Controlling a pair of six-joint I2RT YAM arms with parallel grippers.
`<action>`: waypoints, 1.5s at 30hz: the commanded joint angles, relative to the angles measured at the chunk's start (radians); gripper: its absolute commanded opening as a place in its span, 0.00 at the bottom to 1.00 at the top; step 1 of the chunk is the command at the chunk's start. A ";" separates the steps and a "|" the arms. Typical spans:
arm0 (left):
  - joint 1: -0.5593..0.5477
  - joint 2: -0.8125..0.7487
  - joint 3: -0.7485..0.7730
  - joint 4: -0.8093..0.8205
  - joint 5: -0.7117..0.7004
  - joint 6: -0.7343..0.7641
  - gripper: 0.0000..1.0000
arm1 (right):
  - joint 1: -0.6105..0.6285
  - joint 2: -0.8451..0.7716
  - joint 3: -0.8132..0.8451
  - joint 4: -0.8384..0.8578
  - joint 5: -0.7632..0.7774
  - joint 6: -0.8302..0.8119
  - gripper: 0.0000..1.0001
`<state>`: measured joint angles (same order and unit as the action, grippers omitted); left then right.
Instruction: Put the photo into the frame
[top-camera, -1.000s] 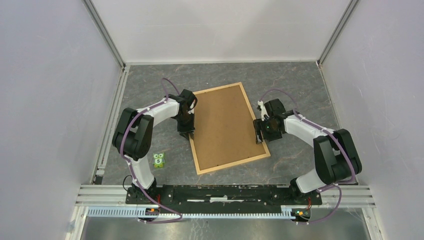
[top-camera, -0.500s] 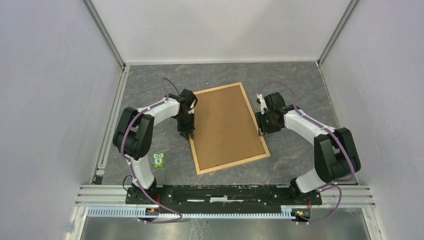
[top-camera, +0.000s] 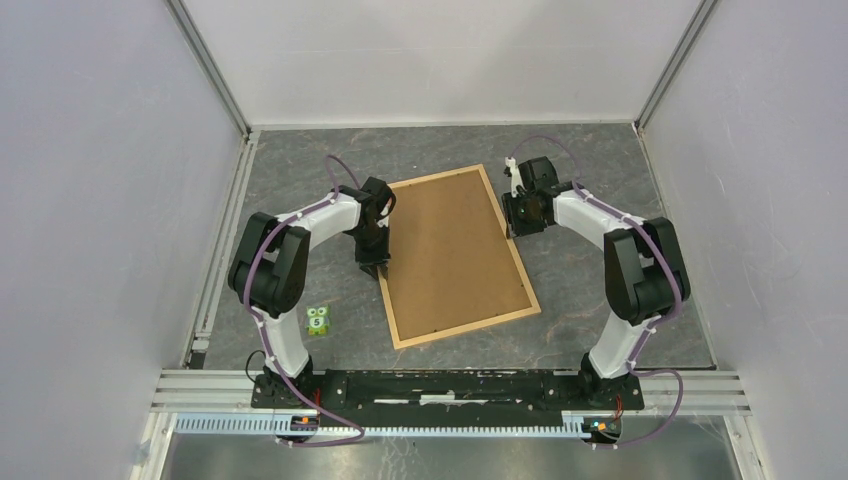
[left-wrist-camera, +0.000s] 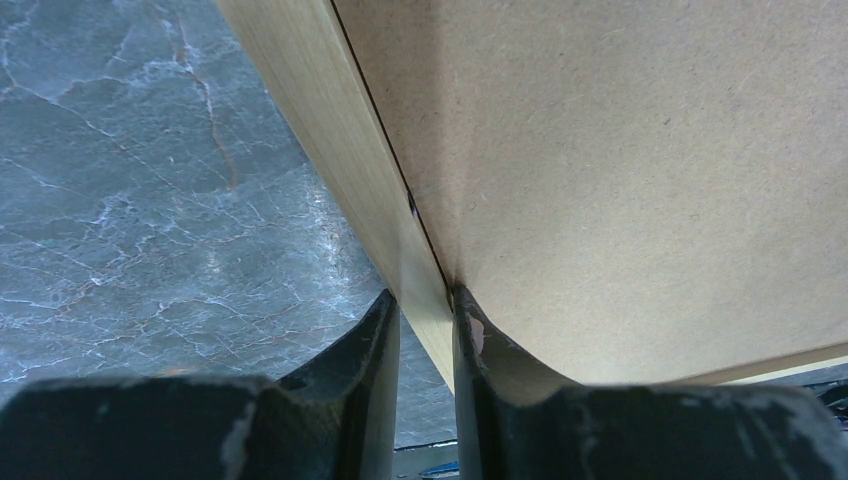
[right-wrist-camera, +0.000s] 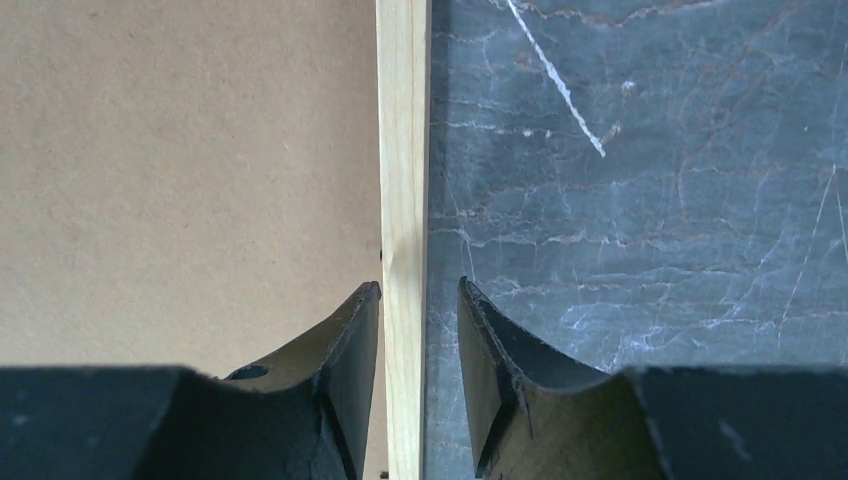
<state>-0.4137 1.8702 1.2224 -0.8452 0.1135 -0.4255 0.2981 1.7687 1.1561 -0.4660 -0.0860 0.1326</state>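
Note:
The frame, thin light wooden strips, lies on the grey table with a plain brown backing board filling it. The photo is out of view. My left gripper is at the frame's left strip near its middle. In the left wrist view its fingers are closed on the strip, one on the table side and one on the board. My right gripper is at the right strip near its middle. Its jaws straddle the strip with a gap, open.
A small green owl toy marked 5 stands on the table left of the frame's near corner. White walls close in the table on three sides. An aluminium rail with the arm bases runs along the near edge.
My right gripper has slid along the frame's right strip from near its front end to about its middle. The left gripper and the frame have not moved.

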 joint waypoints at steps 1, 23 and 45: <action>0.006 0.047 -0.013 0.039 -0.104 0.044 0.02 | -0.003 0.037 0.055 0.002 0.001 -0.012 0.40; 0.005 0.042 -0.014 0.038 -0.090 0.041 0.02 | -0.023 0.070 0.081 0.010 0.005 -0.017 0.38; 0.005 0.039 -0.015 0.038 -0.087 0.040 0.02 | -0.030 0.137 0.044 0.012 -0.017 -0.019 0.37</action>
<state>-0.4137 1.8702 1.2224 -0.8452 0.1143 -0.4255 0.2718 1.8679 1.2217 -0.4477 -0.1219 0.1268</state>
